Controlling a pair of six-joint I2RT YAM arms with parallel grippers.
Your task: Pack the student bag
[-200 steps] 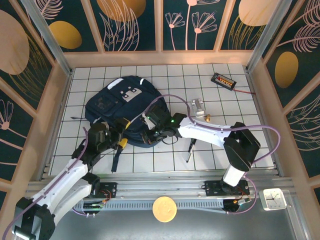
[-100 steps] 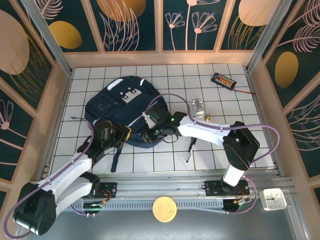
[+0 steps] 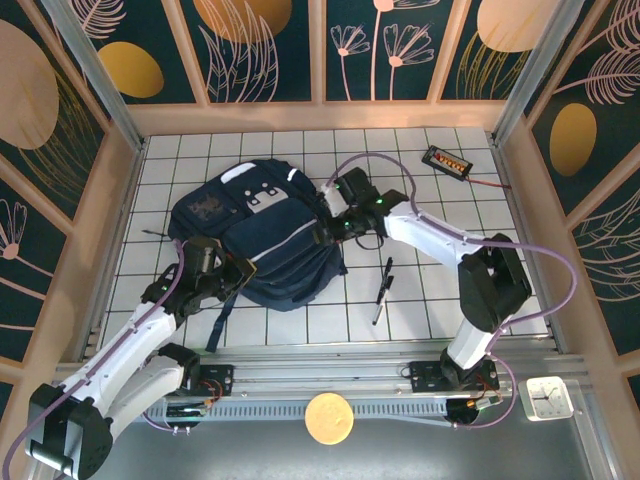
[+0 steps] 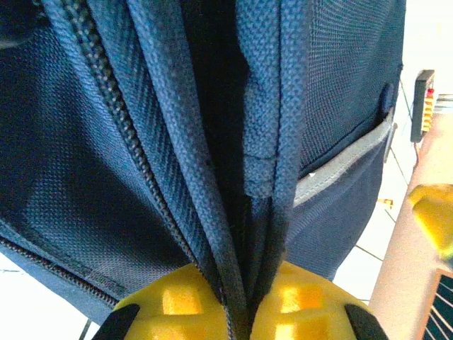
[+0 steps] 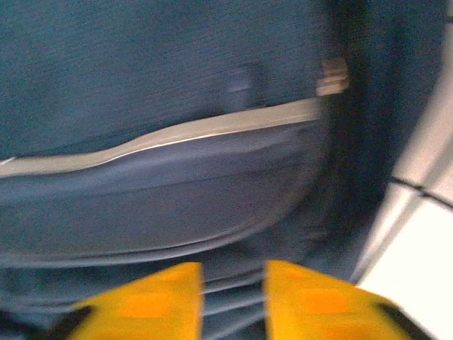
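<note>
Nearest the bases, the left end effector (image 4: 239, 312) is on the near-left edge of the student bag (image 3: 265, 235). In the left wrist view its yellow pads (image 4: 177, 303) are squeezed tight on a fold of navy fabric right by a zipper line. A black pen (image 3: 383, 290) lies on the white tiled surface (image 3: 420, 300) just off the bag's right side, not touching it. The bag itself lies flat, left of centre, with its white patches towards the back. The right end effector (image 3: 330, 228) sits at the bag's right edge. Its wrist view is blurry, but its pads (image 5: 152, 297) are apart and opening, with no bag fabric pinched between them. A small black gadget (image 3: 446, 160) with a red wire sits way at the back right.
</note>
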